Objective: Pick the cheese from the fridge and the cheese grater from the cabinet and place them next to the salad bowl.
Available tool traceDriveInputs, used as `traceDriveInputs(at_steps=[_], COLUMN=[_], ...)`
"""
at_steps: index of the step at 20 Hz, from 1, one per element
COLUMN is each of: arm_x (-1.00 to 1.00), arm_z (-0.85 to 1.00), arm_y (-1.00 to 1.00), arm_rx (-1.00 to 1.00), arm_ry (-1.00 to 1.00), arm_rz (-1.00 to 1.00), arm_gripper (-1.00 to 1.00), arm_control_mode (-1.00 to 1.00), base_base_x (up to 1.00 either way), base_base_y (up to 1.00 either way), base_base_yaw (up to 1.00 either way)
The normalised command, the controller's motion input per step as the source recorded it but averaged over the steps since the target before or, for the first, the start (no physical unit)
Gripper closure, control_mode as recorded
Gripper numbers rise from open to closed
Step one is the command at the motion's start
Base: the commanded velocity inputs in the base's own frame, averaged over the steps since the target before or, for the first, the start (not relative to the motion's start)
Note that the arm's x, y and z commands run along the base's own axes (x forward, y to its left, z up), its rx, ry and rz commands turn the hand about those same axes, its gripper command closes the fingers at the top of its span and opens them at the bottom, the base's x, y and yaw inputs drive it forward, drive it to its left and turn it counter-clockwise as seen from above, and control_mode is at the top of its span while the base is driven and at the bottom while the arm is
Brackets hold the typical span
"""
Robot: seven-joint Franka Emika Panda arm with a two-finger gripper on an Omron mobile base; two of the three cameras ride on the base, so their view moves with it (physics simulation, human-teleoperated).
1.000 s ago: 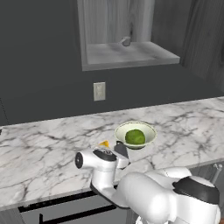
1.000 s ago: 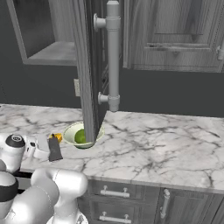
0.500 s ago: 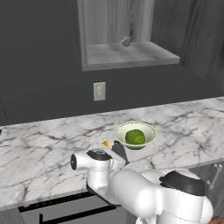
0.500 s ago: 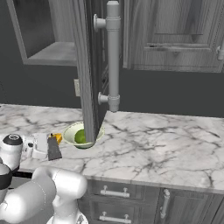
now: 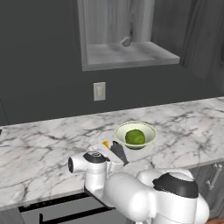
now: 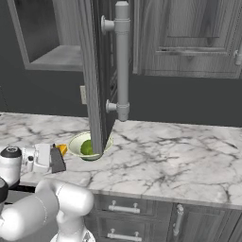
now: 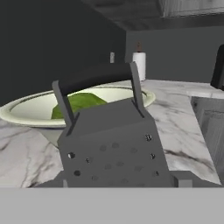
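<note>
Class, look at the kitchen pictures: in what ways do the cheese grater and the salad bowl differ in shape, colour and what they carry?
Shape: the cheese grater is a tapered, flat-sided box, while the salad bowl is shallow and round.
Colour: the grater is dark grey; the bowl is pale cream.
Contents and fittings: the grater has small holes in its face and a dark handle on top, while the bowl holds a green leafy ball.
Shared: both are on the marble counter, close beside each other.

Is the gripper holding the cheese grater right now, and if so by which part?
Cannot tell. The cheese grater stands on the counter beside the salad bowl, right in front of the gripper, whose fingertips are hidden, so any contact is unclear.
</note>
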Motion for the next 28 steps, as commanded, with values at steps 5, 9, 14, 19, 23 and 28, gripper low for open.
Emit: traceDriveInputs(at_steps=[5,9,14,19,23,28], arm_x=[0.0,-0.05,-0.1,-0.03,0.0,0.0], arm_z=[-0.02,0.0,0.0,0.0,0.0,0.0], arm_y=[-0.03,-0.03,-0.02,0.0,0.03,0.03], arm_rx=[0.0,0.0,0.0,0.0,0.0,0.0], arm_ry=[-0.05,-0.05,-0.01,0.0,0.0,0.0], arm_rz=[0.0,0.0,0.0,-0.01,0.0,0.0], arm_gripper=[-1.0,-1.0,-1.0,-1.0,-1.0,-1.0], arm_control_mode=[-1.0,-1.0,-1.0,-1.0,-1.0,-1.0], base_base_x=[0.0,0.0,0.0,0.0,0.0,0.0], base_base_y=[0.0,0.0,0.0,0.0,0.0,0.0], base_base_yaw=[0.0,0.0,0.0,0.0,0.0,0.0])
